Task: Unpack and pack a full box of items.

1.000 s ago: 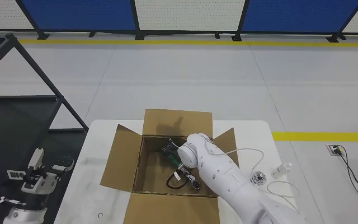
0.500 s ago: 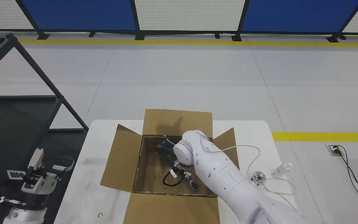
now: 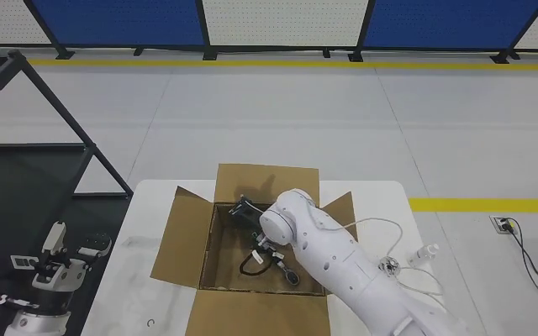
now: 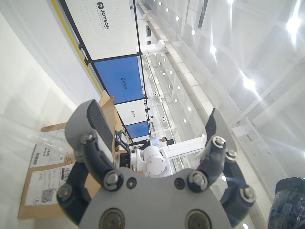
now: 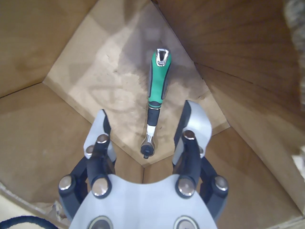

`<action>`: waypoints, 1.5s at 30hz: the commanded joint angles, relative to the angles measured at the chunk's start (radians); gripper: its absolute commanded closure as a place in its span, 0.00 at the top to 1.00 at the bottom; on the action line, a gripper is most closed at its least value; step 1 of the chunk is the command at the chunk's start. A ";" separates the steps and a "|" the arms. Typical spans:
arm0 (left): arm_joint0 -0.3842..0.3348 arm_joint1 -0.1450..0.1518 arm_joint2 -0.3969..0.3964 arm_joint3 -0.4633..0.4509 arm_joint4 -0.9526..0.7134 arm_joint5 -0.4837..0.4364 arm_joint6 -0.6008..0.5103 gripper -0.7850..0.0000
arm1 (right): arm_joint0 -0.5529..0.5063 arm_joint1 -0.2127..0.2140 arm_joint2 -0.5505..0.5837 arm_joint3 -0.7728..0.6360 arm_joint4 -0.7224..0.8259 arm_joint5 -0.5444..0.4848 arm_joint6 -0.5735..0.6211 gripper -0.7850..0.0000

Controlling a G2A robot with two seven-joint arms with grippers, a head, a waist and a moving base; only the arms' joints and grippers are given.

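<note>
Top view: the box [image 3: 178,239] stands open on the desk [image 3: 139,252], with the right arm down inside it.

Left wrist view: left claw [image 4: 155,120] spread, empty, off to the side of the box.

Right wrist view: right claw [image 5: 145,114] spread, holding nothing, above 1 ratchet [image 5: 156,91] lying flat on the box floor.

Assessment: the ratchet is likely rigid steel and weighty, with a slippery chrome head. Grip across the green rubbery handle, mid-length.

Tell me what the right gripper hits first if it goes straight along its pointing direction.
Likely the green-handled ratchet, lying on the box floor in line with the open right gripper, head end nearest. Depth is unclear.
</note>
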 commanded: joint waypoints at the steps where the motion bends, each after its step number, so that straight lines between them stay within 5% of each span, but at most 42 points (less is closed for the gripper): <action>1: 0.000 0.000 0.000 0.000 0.000 0.000 0.000 1.00 | -0.042 0.034 0.044 -0.126 -0.034 0.004 0.026 0.94; 11: 0.000 0.000 0.000 0.000 0.000 0.000 0.000 1.00 | -0.375 0.177 0.323 -0.850 -0.186 -0.077 0.150 1.00; 17: 0.000 0.000 0.000 0.000 0.000 0.000 0.000 1.00 | -0.464 0.208 0.440 -1.081 -0.177 -0.155 0.105 1.00; 23: 0.000 0.000 0.000 0.000 0.000 0.000 0.000 1.00 | -0.524 0.225 0.534 -1.210 -0.164 -0.170 0.016 1.00; 37: 0.000 0.000 0.001 -0.001 0.001 0.000 0.001 1.00 | -0.548 0.229 0.545 -1.232 -0.174 -0.171 -0.034 1.00; 45: 0.019 0.000 0.031 -0.013 0.029 -0.038 -0.074 1.00 | -0.632 0.261 0.763 -1.458 -0.188 -0.207 -0.046 1.00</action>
